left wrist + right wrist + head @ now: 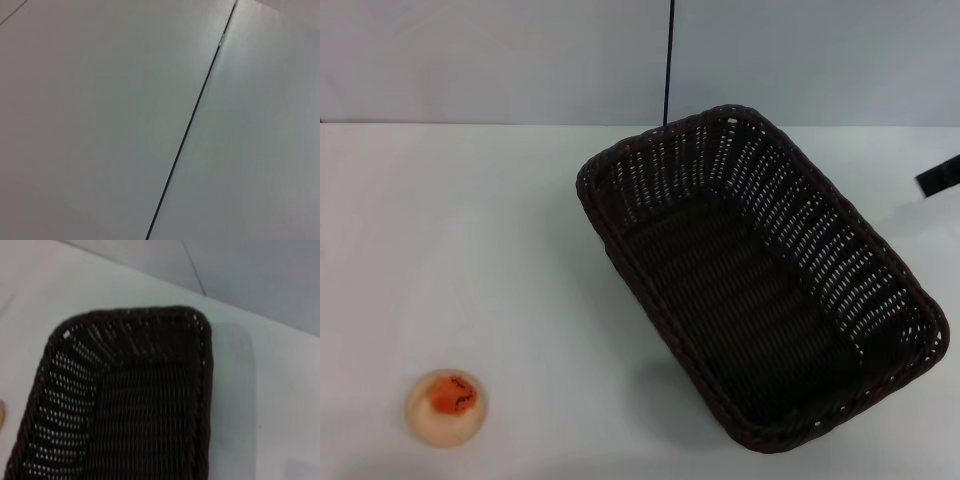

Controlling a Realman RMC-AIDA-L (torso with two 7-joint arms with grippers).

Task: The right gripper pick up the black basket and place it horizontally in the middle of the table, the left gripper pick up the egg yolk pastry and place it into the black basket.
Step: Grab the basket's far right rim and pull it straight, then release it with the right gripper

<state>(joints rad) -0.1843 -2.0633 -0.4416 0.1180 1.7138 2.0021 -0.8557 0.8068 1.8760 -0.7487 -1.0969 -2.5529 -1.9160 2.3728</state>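
The black basket [760, 290] stands on the white table [470, 230], right of the middle, with its long side running diagonally from far left to near right. It is empty. The right wrist view looks down on one end of it [140, 410]. The egg yolk pastry [446, 406], a round cream bun with an orange-red patch, lies at the near left of the table, well apart from the basket. A black part of the right gripper [940, 177] shows at the right edge, beyond the basket's far right side and not touching it. The left gripper is out of view.
A pale wall rises behind the table, with a dark vertical seam [668, 60] behind the basket's far corner. The left wrist view shows only pale panels with a dark seam [192, 120]. Bare tabletop lies between the pastry and the basket.
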